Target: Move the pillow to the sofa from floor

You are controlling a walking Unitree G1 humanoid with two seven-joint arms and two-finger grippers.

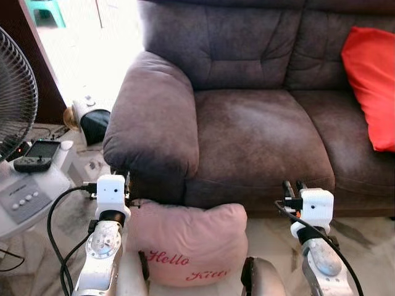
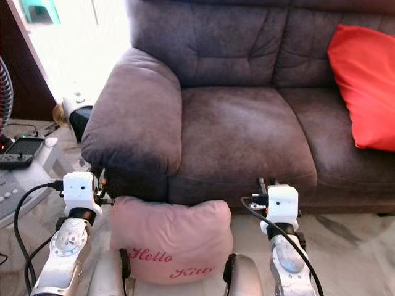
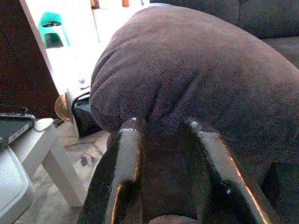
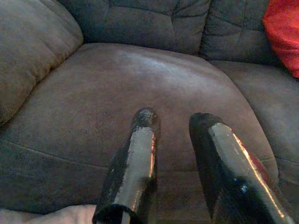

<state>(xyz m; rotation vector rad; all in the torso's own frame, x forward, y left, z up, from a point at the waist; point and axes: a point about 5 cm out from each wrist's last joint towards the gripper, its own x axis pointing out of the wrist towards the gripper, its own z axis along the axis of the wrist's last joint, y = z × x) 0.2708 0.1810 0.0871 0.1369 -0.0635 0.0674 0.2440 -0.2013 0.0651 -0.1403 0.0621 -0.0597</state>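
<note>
Pink pillow (image 1: 185, 243) lies low at 6 o'clock before the sofa (image 1: 259, 132) between left gripper (image 3: 166, 140) and right gripper (image 4: 180, 126) (fingers spread, nothing pinched), so slip-out is likely if squeeze is lost.

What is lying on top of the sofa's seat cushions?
A red cushion leans at the right end of the sofa. The pink pillow sits below its front, between both grippers.

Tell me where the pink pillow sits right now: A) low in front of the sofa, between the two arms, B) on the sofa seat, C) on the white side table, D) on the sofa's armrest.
A: the pink pillow sits low in front of the sofa, below its seat edge, between the left tool and the right tool.
</note>
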